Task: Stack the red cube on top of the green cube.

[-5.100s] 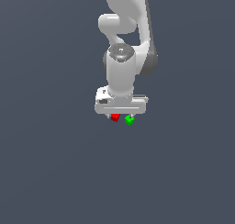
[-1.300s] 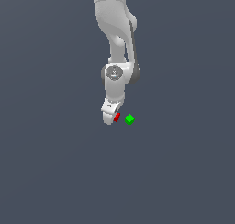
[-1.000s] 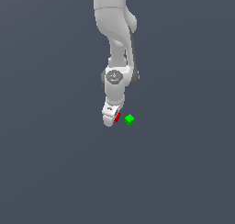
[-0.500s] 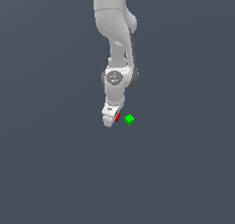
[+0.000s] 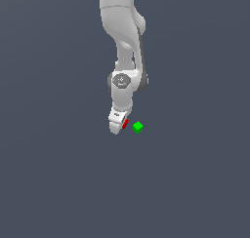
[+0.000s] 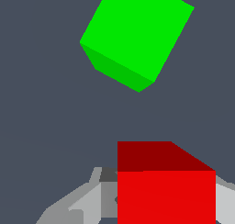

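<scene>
The red cube [image 5: 125,123] shows only as a thin red sliver beside the white gripper [image 5: 118,128] in the exterior view. In the wrist view the red cube [image 6: 165,186] fills the space between the grey fingers [image 6: 78,204], which press against its sides, so the gripper [image 6: 166,193] is shut on it. The green cube [image 5: 137,127] rests on the dark floor just to the exterior view's right of the gripper, a small gap away. The wrist view has the green cube [image 6: 137,39] turned at an angle and apart from the red one.
The white arm [image 5: 122,47] reaches down from the top of the exterior view. Plain dark grey floor [image 5: 58,183] lies all around the two cubes.
Since five seconds ago the gripper has turned and come down onto the red cube. Over the last second it rose only slightly; the green cube has not moved.
</scene>
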Controlling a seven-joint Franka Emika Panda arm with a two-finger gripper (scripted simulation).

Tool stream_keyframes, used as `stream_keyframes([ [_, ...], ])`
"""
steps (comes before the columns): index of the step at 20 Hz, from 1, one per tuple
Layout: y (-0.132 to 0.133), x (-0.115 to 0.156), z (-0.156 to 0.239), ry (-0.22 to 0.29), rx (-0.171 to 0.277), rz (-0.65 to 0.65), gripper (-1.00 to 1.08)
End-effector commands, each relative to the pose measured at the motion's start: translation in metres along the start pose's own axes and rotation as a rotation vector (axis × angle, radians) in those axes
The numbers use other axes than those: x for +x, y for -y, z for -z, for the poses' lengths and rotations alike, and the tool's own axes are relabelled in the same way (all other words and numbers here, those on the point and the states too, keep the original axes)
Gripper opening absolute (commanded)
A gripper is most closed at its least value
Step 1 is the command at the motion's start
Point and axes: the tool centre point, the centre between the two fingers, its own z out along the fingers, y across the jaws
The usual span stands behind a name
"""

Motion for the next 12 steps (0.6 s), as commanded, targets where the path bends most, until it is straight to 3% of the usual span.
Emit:
stream_keyframes([
  [1, 0.0, 0.0, 0.008, 0.0, -0.001, 0.0, -1.0],
  [12, 0.001, 0.0, 0.071, 0.0, -0.001, 0.001, -1.0],
])
